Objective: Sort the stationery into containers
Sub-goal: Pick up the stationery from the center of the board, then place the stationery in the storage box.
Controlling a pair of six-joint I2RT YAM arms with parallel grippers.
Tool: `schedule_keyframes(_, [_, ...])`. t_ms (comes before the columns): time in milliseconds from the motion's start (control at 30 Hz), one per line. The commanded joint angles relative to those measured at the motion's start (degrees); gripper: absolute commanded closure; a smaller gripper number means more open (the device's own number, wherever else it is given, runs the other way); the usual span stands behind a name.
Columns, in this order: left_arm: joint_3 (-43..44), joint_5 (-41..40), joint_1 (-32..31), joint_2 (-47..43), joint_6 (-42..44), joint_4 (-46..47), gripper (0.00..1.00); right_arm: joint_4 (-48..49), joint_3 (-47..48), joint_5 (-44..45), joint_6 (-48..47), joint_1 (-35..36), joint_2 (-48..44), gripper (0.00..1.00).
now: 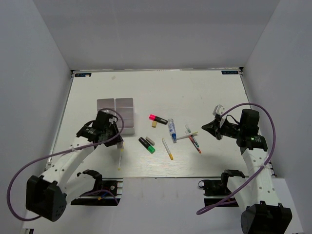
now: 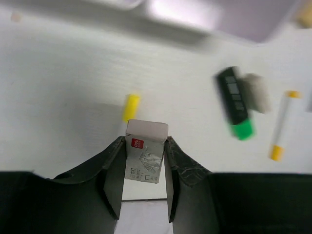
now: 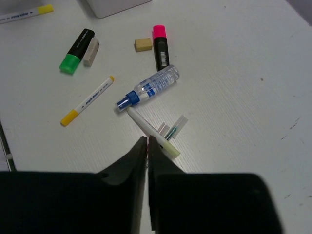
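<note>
Only the left wrist view shows the grip: left tool (image 2: 144, 145) is partly open, jaws clamped on a white paper-sleeved eraser (image 2: 145, 163), with a yellow pen cap (image 2: 130, 107) just ahead of it. The containers (image 2: 214, 19) are a blur at the top of that view. The top view places this tool right by their near right corner; both boxes adjoin at bench centre-left.

The right wrist view shows right tool (image 3: 146, 141) with jaws all but together and nothing between them, tips over the white pen (image 3: 141, 122). The top view has that tool well right of the pile.

The right wrist view gives the detail:
- pink highlighter (image 3: 161, 46) beside the beige eraser (image 3: 143, 45)
- clear bottle with a blue cap (image 3: 151, 87)
- green highlighter (image 3: 77, 48) touching a white eraser (image 3: 91, 45)
- yellow-ended pen (image 3: 87, 100)

The top view alone shows the red pen (image 1: 195, 143) clearly.

The bench (image 1: 204, 92) is white with faint specks. Pale grey walls (image 1: 156, 34) stand on three sides. A purple cable (image 1: 265, 117) loops off each arm.
</note>
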Motion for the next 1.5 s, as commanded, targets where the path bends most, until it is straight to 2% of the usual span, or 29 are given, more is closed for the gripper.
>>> schedule_keyframes(0, [5.57, 3.78, -0.39, -6.55, 3.27, 3.89, 0.99, -1.46, 2.28, -2.78, -1.78, -0.14, 0.9, 0.98])
schedule_keyframes(133, [8.47, -0.08, 0.14, -9.2, 3.19, 12.57, 1.0, -1.38, 2.54, -3.14, -2.57, -0.05, 1.79, 1.0])
schedule_keyframes(300, [6.38, -11.92, 1.19, -9.82, 0.64, 27.43, 1.0, -1.12, 2.37, -2.79, -3.45, -0.05, 1.61, 1.0])
schedule_keyframes(433, [6.45, -20.46, 1.2, -5.0, -0.59, 35.1, 1.0, 0.29, 0.96, -3.49, -3.55, 0.03, 0.91, 0.99])
schedule_keyframes(500, [6.46, -26.42, 1.2, -2.89, -2.44, 37.03, 1.0, 1.08, 0.7, -3.58, -3.02, 0.03, 0.82, 0.94])
schedule_keyframes(633, [3.22, -33.56, 1.2, -0.25, -2.44, 46.86, 1.0, 2.05, 0.61, -4.28, -1.87, 0.03, 2.13, 0.92])
schedule_keyframes(767, [3.21, -40.06, 1.2, 3.0, -1.82, 52.06, 1.0, 2.23, 1.22, -4.98, -1.43, 0.03, 3.45, 0.91])
schedule_keyframes(900, [3.21, -42.62, 1.2, 7.65, 1.77, 58.46, 1.0, 2.58, 1.13, -5.25, -1.17, 0.03, 4.6, 0.9])
schedule_keyframes(1133, [1.89, -46.41, 1.2, 13.99, 2.92, 64.18, 1.0, 2.4, 1.48, -5.08, -1.08, 0.03, 4.34, 0.84])
schedule_keyframes(1333, [2.5, -46.41, 1.2, 17.69, 2.92, 64.72, 0.99, 2.4, 1.31, -4.72, -0.82, 0.03, 4.25, 0.81])
schedule_keyframes(1433, [2.5, -46.41, 1.2, 18.83, 1.87, 64.72, 0.75, 2.31, 1.4, -4.99, -0.73, -0.05, 4.68, 0.72])
schedule_keyframes(1467, [2.5, -46.41, 1.2, 18.83, 1.87, 64.72, 0.63, 2.23, 1.4, -4.99, -0.9, 0.03, 4.95, 0.67])
